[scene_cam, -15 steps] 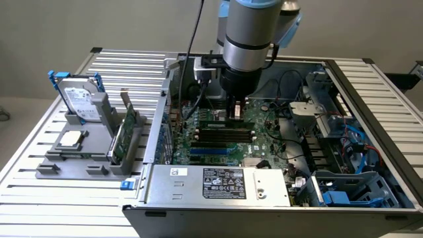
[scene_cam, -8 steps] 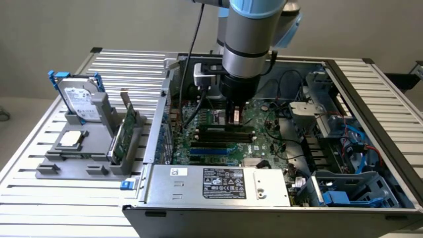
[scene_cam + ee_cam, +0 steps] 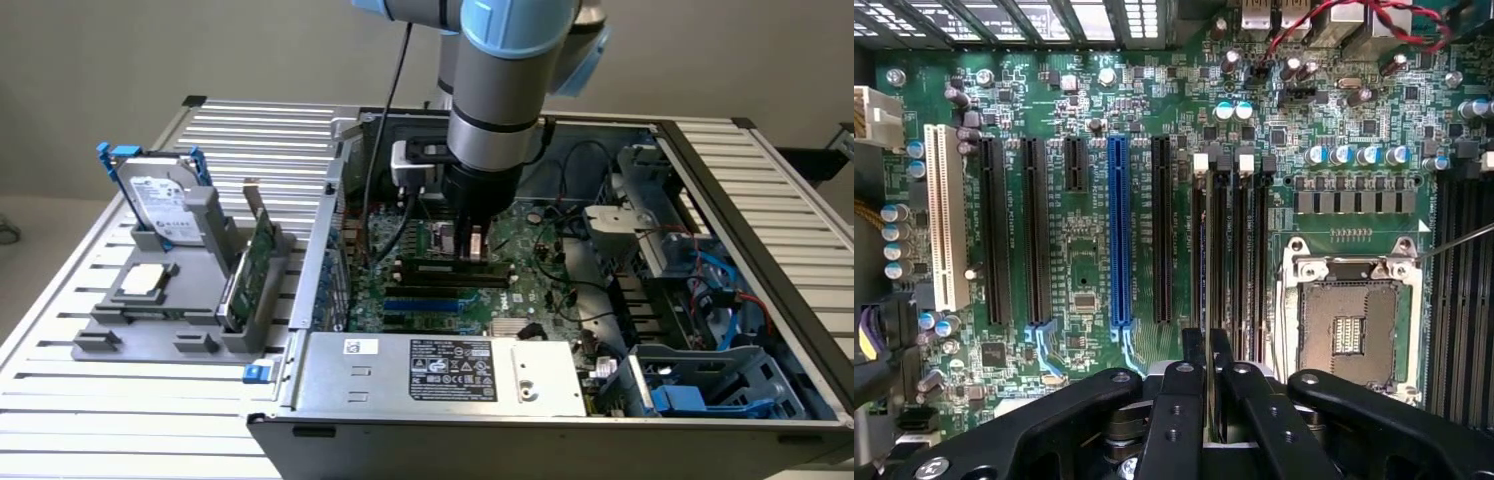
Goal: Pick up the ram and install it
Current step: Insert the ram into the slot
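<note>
One hand [image 3: 1208, 345], pointing straight down, clamps the ram [image 3: 1209, 250] at the memory slots [image 3: 1259, 270].

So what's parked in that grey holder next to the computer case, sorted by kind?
Hard drive: 1
Green circuit card: 1
Square silver chip: 1
Total: 3

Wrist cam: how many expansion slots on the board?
6 in a row: white slot, two long black slots, short black slot, blue slot, another long black slot. None seem hidden.
</note>
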You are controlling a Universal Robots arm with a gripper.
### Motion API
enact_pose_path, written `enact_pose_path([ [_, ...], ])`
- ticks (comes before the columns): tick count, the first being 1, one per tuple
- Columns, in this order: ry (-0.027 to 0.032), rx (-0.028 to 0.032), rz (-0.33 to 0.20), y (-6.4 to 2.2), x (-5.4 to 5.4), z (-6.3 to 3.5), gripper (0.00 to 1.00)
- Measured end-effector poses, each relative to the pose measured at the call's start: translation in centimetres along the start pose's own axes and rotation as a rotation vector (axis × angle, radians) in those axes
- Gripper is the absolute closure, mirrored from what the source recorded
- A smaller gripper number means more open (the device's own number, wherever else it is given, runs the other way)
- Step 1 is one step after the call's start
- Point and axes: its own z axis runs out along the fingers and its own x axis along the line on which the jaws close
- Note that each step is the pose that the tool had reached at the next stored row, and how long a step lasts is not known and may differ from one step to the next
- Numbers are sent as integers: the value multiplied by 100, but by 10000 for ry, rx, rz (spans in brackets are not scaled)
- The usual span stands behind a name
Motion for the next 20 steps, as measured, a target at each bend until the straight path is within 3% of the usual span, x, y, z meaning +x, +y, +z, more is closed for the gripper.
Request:
enact_pose_path([
  [5,0,1,3,-2,2,51,86],
  [20,1,1,38,-18,2,61,86],
])
